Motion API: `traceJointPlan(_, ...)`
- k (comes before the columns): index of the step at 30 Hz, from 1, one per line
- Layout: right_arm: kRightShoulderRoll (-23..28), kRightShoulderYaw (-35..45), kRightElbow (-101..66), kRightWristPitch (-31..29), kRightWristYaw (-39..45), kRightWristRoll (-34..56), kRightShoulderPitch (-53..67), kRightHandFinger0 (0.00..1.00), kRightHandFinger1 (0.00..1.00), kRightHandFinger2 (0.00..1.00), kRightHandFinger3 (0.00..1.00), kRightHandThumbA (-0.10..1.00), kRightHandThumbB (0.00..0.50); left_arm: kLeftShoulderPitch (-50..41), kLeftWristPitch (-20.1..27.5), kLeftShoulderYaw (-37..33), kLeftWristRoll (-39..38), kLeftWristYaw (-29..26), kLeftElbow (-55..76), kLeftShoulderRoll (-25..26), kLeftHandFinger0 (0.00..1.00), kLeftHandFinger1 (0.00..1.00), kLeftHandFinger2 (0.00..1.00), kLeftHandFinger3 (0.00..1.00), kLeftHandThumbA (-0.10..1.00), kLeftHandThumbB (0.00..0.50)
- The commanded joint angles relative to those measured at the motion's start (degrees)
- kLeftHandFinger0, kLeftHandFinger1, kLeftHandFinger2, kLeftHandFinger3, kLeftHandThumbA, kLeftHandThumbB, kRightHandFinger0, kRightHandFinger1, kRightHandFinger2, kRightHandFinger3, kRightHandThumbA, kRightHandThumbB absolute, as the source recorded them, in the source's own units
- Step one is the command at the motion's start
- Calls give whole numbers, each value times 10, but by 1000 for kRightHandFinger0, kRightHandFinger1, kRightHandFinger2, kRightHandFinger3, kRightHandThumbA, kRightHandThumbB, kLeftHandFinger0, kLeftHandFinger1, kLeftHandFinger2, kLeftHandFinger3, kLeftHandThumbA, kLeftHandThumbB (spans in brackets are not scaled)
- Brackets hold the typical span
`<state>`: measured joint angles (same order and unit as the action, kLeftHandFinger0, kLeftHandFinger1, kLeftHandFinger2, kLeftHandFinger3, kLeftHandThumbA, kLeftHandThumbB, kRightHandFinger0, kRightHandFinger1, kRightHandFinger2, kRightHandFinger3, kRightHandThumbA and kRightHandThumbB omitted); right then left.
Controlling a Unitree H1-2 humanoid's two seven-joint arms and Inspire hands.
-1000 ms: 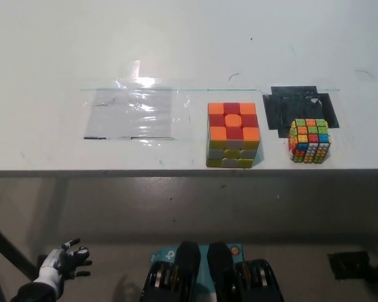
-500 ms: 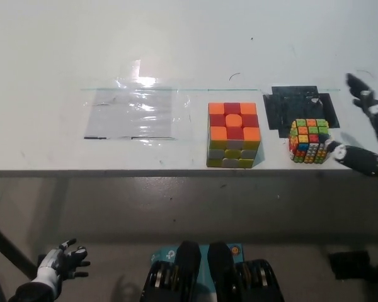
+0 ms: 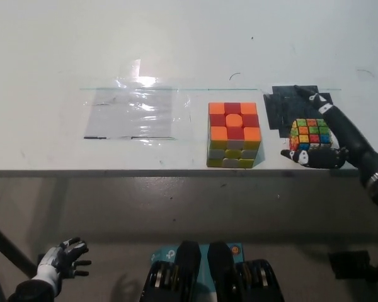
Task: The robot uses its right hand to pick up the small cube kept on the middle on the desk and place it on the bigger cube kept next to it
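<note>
The small multicoloured cube [image 3: 309, 133] rests on the white desk [image 3: 176, 44] beside a black taped patch [image 3: 282, 107]. My black right hand [image 3: 331, 135] reaches in from the right and spreads wide around it, one finger along its far side, another against its near face. The cube still sits on the desk. To its left stands the bigger cube [image 3: 233, 134], orange and red on top, with pale yellow sides. My white left hand [image 3: 64, 261] rests low at the lower left, below the desk, fingers slightly apart.
A clear plastic sheet [image 3: 132, 113] lies taped on the desk left of the bigger cube. The desk's front edge [image 3: 176, 171] runs just in front of both cubes. Grey floor lies below.
My right hand has moved left from the desk's right edge and spread its fingers wide around the small cube. Both cubes and the left hand stay put.
</note>
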<state>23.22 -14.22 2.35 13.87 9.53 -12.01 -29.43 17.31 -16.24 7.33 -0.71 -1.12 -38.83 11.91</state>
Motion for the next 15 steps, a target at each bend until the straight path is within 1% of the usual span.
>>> traceJointPlan(1, 1, -21, 27, -40, 9, -46, -42, 1000, 1000, 1000, 1000, 832, 466, 19, -9, 5, -1, -11, 5, 8, 567, 659, 780, 862, 638, 4)
traceJointPlan(3, 3, -34, 53, -46, 7, -63, -51, 1000, 1000, 1000, 1000, 831, 470, 20, 0, 4, -2, -8, 0, 9, 578, 669, 783, 854, 703, 15)
traceJointPlan(4, 5, -37, 61, -50, 7, -66, -54, 1000, 1000, 1000, 1000, 832, 470, 21, 0, 4, -2, -8, 0, 9, 604, 687, 794, 858, 725, 24)
traceJointPlan(5, 7, -42, 84, -64, 6, -70, -61, 1000, 1000, 1000, 1000, 830, 478, 21, 0, 5, -2, -9, 0, 9, 610, 692, 795, 859, 753, 29)
traceJointPlan(6, 7, -42, 91, -70, 4, -69, -64, 1000, 1000, 1000, 1000, 828, 481, 24, -1, 5, -1, -9, 0, 10, 610, 693, 794, 858, 762, 28)
traceJointPlan(7, 8, -44, 101, -73, 4, -73, -68, 1000, 1000, 1000, 1000, 799, 478, 24, 0, 6, -2, -10, 0, 9, 602, 684, 782, 847, 767, 33)
traceJointPlan(8, 10, -45, 116, -78, 4, -76, -72, 1000, 1000, 1000, 1000, 809, 488, 26, -3, 7, -1, -15, -1, 8, 583, 673, 763, 829, 782, 42)
traceJointPlan(9, 14, -47, 140, -89, 4, -80, -80, 1000, 1000, 1000, 1000, 799, 480, 26, -1, 5, 4, -19, -1, 9, 579, 665, 748, 804, 811, 43)
traceJointPlan(11, 17, -47, 155, -96, 7, -83, -85, 1000, 1000, 1000, 1000, 797, 478, 29, 3, 4, 4, -17, -5, 10, 574, 658, 739, 799, 831, 41)
traceJointPlan(12, 21, -49, 161, -98, 9, -87, -85, 1000, 1000, 1000, 1000, 784, 452, 32, 2, 3, 3, -13, -6, 12, 617, 700, 778, 808, 873, 36)
traceJointPlan(13, 23, -50, 164, -100, 10, -89, -85, 1000, 1000, 1000, 1000, 782, 451, 33, 3, 3, 2, -11, -7, 13, 622, 704, 783, 810, 879, 36)
traceJointPlan(14, 26, -53, 170, -103, 12, -95, -84, 1000, 1000, 1000, 1000, 769, 447, 34, 4, -1, 4, -9, -9, 14, 678, 760, 846, 851, 907, 27)
traceJointPlan(15, 31, -56, 172, -110, 10, -102, -81, 1000, 1000, 1000, 1000, 771, 449, 32, 0, -2, 4, -7, -4, 13, 708, 782, 860, 869, 920, 23)
